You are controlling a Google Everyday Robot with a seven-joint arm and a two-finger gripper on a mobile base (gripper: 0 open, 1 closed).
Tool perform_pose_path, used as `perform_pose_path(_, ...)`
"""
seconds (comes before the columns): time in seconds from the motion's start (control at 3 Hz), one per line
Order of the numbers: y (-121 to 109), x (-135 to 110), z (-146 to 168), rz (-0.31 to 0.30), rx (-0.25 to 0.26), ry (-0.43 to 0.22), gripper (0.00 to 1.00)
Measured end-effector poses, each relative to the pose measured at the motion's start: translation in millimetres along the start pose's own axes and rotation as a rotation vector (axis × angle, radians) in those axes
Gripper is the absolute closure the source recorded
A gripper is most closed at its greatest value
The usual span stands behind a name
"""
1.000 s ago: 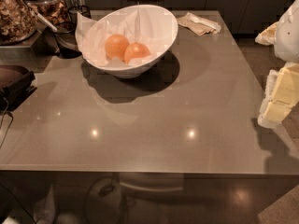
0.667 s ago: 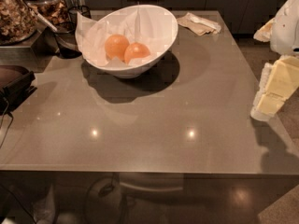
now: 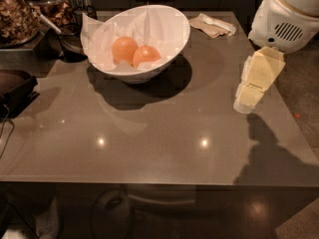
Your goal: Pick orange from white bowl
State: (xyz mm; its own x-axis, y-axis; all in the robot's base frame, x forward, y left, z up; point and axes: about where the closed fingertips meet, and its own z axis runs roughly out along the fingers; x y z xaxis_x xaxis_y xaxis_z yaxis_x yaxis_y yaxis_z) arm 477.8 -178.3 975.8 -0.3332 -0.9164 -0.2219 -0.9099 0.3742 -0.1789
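Orange, round and smooth, of the deeper reddish shade (image 3: 146,55): lies inside the wide glossy white bowl with the slanted rim (image 3: 169,21), on crinkled white paper. It touches a second orange beside it. Bowl stands toward the far side of the glossy grey-brown worktop (image 3: 149,148). The paper lining probably keeps the fruit from rolling.

Cream-coloured robot hand (image 3: 244,102) hangs over the worktop's right edge, well apart from the bowl, tip angled downward. Judged: the reach toward the bowl is not yet made. Open or closed: open. Nothing is seen in it.

Rounded white robot body (image 3: 291,14) is cut off at top right. Orange's underside is hidden by paper and the bowl's near wall. Crumpled beige cloth (image 3: 212,24) lies beyond the bowl. Dark clutter at far left is too dim to identify.
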Motion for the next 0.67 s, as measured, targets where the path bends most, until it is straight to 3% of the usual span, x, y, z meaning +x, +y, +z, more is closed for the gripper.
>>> perform_pose_path(0.33, -2, -4, 2, 0.001, 0.006, -0.008, 0.0)
perform_pose_path(0.67, -8, -21, 5, 0.08, -0.041, -0.097, 0.0)
